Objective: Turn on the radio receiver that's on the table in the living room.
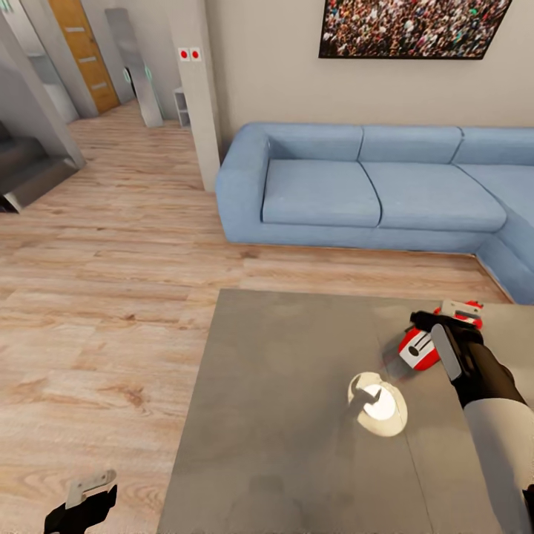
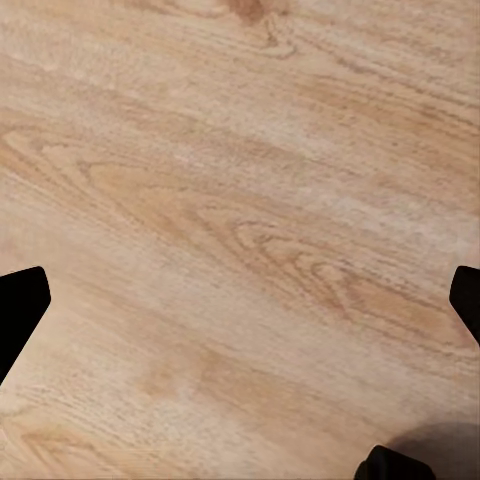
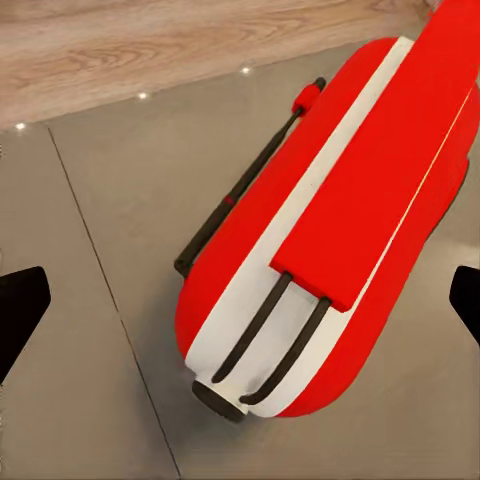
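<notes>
Sunlight-pale wood floor (image 1: 111, 297) is stretching across the living room, and a light-blue corner sofa (image 1: 371, 185) is sitting against the beige wall under a framed crowd picture (image 1: 411, 26). In front of the sofa, the grey glossy bench (image 1: 297, 415) is filling the lower part of the head view, a bright round lamp reflection (image 1: 382, 404) glowing on its top.

On the bench's far right part, the red radio receiver (image 1: 423, 345) is standing upright, white and black trim showing. The right arm is reaching over the bench, and the right fingers (image 1: 437, 326) are hanging directly above the receiver, partly hiding it. In the right wrist view, the receiver (image 3: 340, 240) is standing close below the camera, its red body crossed by a white band with two dark ribs, a thin dark antenna running along one side and ending in a red tip. The dark tips of the fingers (image 3: 20, 310) are sitting at opposite edges of that picture, spread wide apart, with the receiver between them but not touching either one.

The left fingers (image 1: 85, 493) are hanging low beside the bench's left edge, over the floor. In the left wrist view, bare wood floor (image 2: 240, 200) is lying beneath, and the dark fingertips (image 2: 20, 305) are likewise standing far apart with nothing between them.
</notes>
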Robot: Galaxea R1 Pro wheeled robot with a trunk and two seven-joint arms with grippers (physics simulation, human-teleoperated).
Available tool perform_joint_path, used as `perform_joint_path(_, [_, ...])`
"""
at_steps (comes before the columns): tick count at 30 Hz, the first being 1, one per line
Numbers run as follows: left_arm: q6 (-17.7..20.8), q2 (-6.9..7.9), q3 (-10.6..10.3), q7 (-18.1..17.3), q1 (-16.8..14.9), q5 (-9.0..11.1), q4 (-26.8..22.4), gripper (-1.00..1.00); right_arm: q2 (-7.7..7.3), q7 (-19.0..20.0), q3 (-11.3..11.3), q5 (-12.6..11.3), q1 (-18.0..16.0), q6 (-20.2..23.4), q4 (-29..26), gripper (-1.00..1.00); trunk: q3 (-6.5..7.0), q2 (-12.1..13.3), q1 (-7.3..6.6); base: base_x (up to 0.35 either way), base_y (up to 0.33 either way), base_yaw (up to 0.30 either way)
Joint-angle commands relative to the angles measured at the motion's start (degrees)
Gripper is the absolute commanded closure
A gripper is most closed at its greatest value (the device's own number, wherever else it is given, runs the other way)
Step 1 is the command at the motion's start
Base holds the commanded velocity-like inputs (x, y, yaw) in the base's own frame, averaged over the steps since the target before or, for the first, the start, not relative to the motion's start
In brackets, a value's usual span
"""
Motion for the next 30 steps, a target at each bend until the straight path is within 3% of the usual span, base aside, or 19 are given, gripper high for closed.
perform_joint_path(1, [0.0,-0.03,0.0,0.0,0.0,0.0,0.1,-1.0,0.0,0.0,0.0,0.0,-0.7,0.2,0.5,-1.0,-0.1,0.0,0.0,0.0,0.0,0.0])
perform_joint_path(6, [-0.7,-0.68,0.0,0.0,0.0,-0.1,1.6,-1.0,-0.62,0.0,0.0,0.0,-2.9,1.0,3.5,-1.0,-0.55,0.0,0.0,0.0,0.0,0.0])
perform_joint_path(16, [-8.1,-0.97,-0.2,0.0,0.0,-0.2,8.4,-1.0,-1.92,0.0,0.0,1.3,-8.0,1.4,9.8,-1.0,-1.47,0.0,0.0,0.0,0.0,0.0])
perform_joint_path(23, [-9.0,-1.05,-0.2,0.0,0.0,-0.1,9.2,-1.0,-8.6,0.2,-0.4,1.0,-8.6,1.9,10.3,-1.0,-2.11,0.0,0.0,0.0,0.0,0.0])
perform_joint_path(30, [-9.1,-1.46,-0.3,0.0,0.0,0.0,9.2,-1.0,-10.49,0.3,-0.7,1.1,-8.7,1.6,10.3,-1.0,-2.51,0.0,0.0,0.0,0.0,0.0])
